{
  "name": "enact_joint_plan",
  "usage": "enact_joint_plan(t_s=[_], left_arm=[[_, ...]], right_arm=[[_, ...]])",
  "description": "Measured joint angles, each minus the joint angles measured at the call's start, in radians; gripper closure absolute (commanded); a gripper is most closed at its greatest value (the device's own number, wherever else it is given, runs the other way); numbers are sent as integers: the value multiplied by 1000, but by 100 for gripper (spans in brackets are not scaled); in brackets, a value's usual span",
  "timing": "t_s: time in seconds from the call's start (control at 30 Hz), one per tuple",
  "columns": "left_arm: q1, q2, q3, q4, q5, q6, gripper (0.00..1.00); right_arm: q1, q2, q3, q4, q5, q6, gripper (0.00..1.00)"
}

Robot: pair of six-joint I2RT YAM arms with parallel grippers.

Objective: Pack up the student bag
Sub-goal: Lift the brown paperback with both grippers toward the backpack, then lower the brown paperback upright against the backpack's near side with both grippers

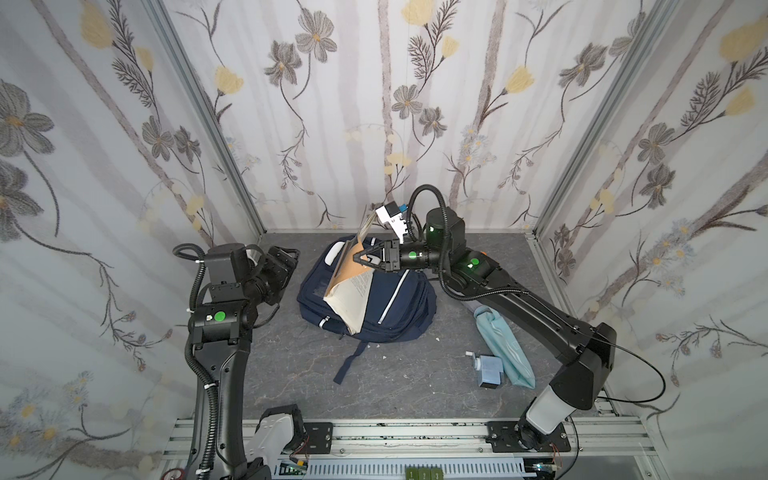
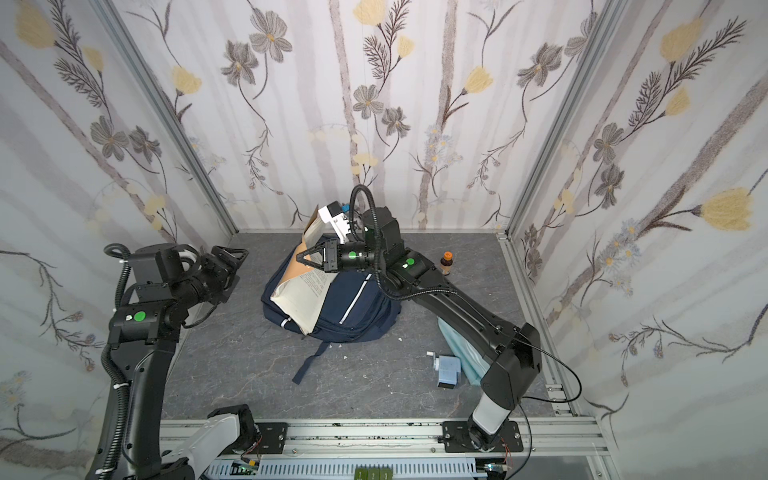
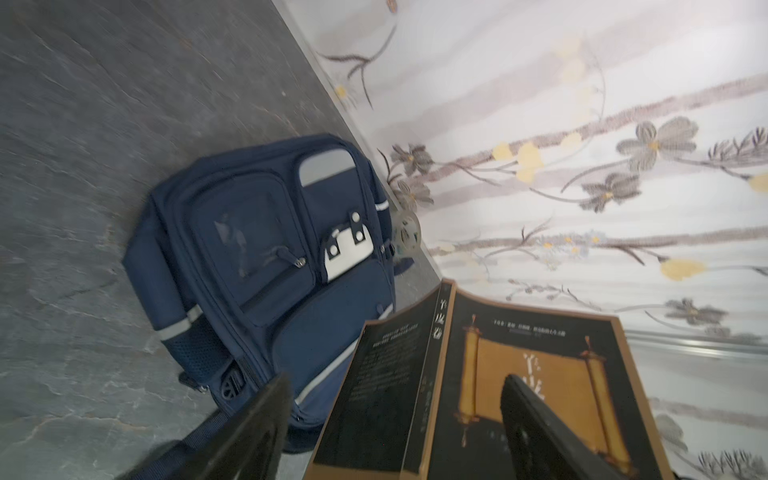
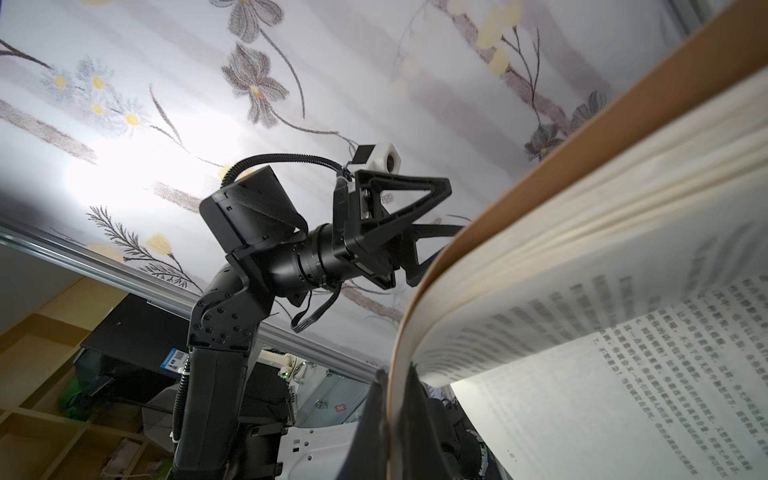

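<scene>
- Right gripper (image 1: 360, 259): jaws clamped on the cover of an open book (image 1: 351, 293), whose pages hang downward.
- Student bag (image 1: 399, 307): flat on the table (image 1: 291, 374), directly beneath gripper and book; its opening is not visible.
- Left gripper (image 1: 289, 262): jaws spread, empty, beside the bag's left edge, the farther of the 2.

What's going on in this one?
The right pincer is shut on the cover of a book, which hangs open with pages splayed over the student bag, not yet inside. The left pincer hovers open beside the bag, holding nothing. A teal pouch lies on the table.
</scene>
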Motion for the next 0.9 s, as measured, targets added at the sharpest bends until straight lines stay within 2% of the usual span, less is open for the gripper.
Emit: enact_joint_plan(t_s=[0.17, 0.37, 0.5, 0.73, 0.9], left_arm=[[-150, 4, -136, 69, -12, -39, 19], [-365, 68, -279, 214, -7, -131, 19], [-420, 67, -344, 287, -20, -185, 18], [-438, 29, -470, 390, -24, -285, 20], [-489, 21, -572, 499, -29, -367, 20]], right_arm=[[-72, -48, -138, -38, -11, -55, 100], [-77, -99, -206, -86, -12, -89, 100], [-80, -130, -243, -87, -28, -107, 100], [-84, -189, -353, -77, -17, -113, 100], [-84, -227, -442, -40, -9, -107, 100]])
